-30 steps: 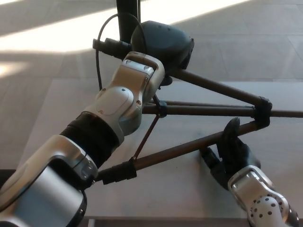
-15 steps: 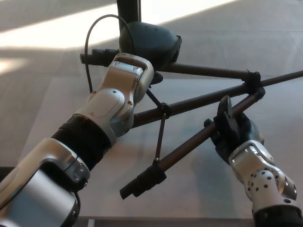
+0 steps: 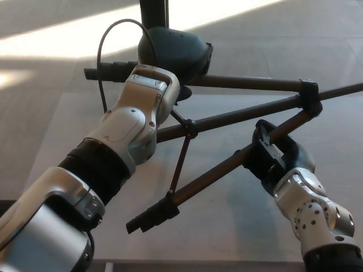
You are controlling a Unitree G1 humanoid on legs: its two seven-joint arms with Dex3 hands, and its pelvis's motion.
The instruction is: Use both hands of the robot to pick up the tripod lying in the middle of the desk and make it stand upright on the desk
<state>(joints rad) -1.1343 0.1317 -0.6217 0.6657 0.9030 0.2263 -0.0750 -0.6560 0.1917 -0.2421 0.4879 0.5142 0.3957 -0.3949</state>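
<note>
Above the middle of the tabletop (image 3: 227, 226) we find the tripod (image 3: 227, 119) lifted and lying roughly on its side, its three dark legs fanning out toward the left from near the right edge. We note the black left hand near the far edge, with the foot end of the upper leg and a looping cable (image 3: 105, 62) sticking out to the left. The upper leg runs almost level from its foot through the left hand to a clamp (image 3: 309, 96) near the right edge. The middle leg crosses below it. The lowest leg slopes down toward the near edge and ends in a black foot (image 3: 152, 214), which hangs just above the surface as far as we can judge. A thin brace links the middle and lowest legs.

The left hand (image 3: 153, 85) shows beyond the silver wrist, holding the upper leg. The right hand (image 3: 275, 156) sits on the lowest leg, and we see its black fingers (image 3: 266, 136) wrapped around that leg, gripping it. A dark post (image 3: 153, 14) stands beyond the far edge.
</note>
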